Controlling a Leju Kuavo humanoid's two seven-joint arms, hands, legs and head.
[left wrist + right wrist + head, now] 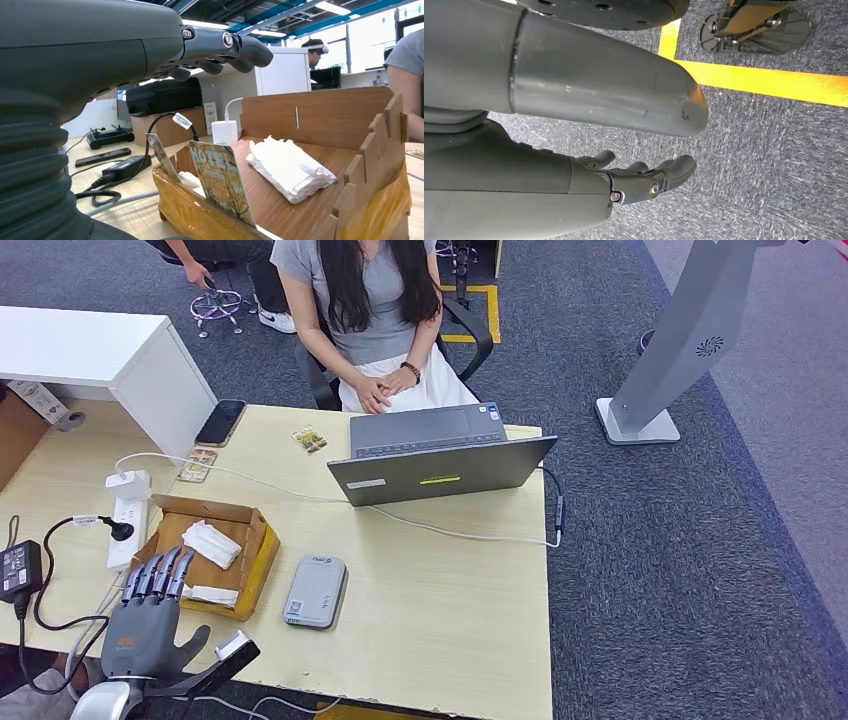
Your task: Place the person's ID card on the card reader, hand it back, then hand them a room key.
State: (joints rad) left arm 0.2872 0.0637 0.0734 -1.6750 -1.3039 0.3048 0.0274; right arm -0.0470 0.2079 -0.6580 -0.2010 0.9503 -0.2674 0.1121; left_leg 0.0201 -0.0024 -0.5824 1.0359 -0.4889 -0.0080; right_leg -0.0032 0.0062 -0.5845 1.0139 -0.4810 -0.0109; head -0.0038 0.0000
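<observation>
Head view: the left hand [150, 615] hovers flat with fingers apart, holding nothing, its tips at the cardboard box [232, 532]. The card reader [316, 591] is bare. A small card [309, 439] lies near the person [372, 300], so I think nothing is done yet.

Left wrist view: a hotel key card [221, 180] stands in the box.

Right wrist view: the right hand [639, 177] hangs loose, holding nothing.

Wooden table [450, 590] bears laptop [440, 455], card reader [315, 591], cardboard box [212, 553].
</observation>
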